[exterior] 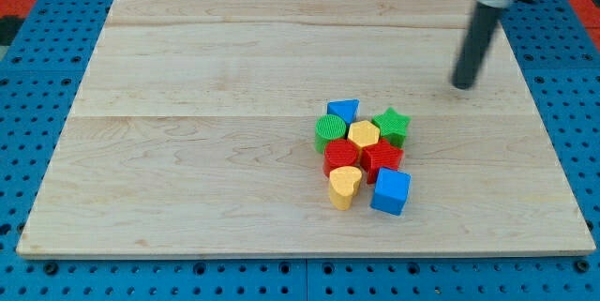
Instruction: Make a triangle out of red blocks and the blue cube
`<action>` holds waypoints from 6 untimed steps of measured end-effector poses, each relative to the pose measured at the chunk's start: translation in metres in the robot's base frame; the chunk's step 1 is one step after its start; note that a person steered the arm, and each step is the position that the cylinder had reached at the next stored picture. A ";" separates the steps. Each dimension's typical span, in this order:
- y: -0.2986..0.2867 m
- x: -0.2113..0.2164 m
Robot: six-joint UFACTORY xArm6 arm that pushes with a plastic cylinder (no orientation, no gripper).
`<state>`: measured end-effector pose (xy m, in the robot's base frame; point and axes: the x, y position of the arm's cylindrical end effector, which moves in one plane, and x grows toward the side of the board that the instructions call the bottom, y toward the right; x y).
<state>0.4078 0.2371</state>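
On the wooden desk (187, 104), eight blocks are packed in a touching cluster right of centre. A blue triangular block (344, 110) and a green star (392, 126) sit at the cluster's top, a green cylinder (330, 133) and a yellow hexagon (364, 134) below them, then a red cylinder (341, 158) and a red star (382, 158). A yellow heart (344, 187) and the blue cube (390, 191) lie lowest. A dark rod is fitted as my end effector; my tip (463, 85) stands apart, toward the view's upper right of the cluster, touching nothing.

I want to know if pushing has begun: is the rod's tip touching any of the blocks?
No: my tip stands on bare board toward the view's upper right, clearly apart from the green star, the nearest block.
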 end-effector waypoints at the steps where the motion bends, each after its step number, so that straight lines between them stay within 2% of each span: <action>1: 0.031 0.078; 2: 0.011 0.157; 3: -0.050 0.169; 4: -0.086 0.145; 6: -0.197 0.109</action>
